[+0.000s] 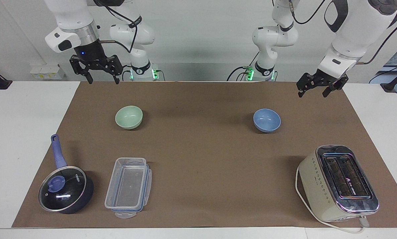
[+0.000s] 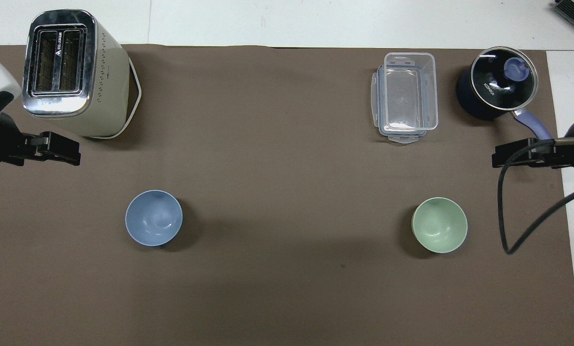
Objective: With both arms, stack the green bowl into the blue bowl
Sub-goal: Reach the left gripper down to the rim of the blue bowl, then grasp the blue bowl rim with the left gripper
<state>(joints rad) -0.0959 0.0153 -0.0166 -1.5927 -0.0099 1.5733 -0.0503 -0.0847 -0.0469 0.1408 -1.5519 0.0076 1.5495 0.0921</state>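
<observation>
The green bowl point(image 1: 129, 117) stands upright and empty on the brown mat toward the right arm's end; it also shows in the overhead view point(image 2: 439, 224). The blue bowl point(image 1: 266, 120) stands upright and empty toward the left arm's end, also in the overhead view point(image 2: 153, 217). The two bowls are far apart. My right gripper point(image 1: 104, 81) hangs open and empty, high over the mat's edge at the robots' end, well clear of the green bowl. My left gripper point(image 1: 312, 94) hangs open and empty, high over the mat at its own end, clear of the blue bowl.
A cream toaster point(image 1: 338, 183) with its cord stands farther from the robots than the blue bowl. A clear plastic container point(image 1: 128, 186) and a dark lidded saucepan with a blue handle point(image 1: 65, 188) stand farther out than the green bowl. The brown mat point(image 1: 201, 159) covers the table's middle.
</observation>
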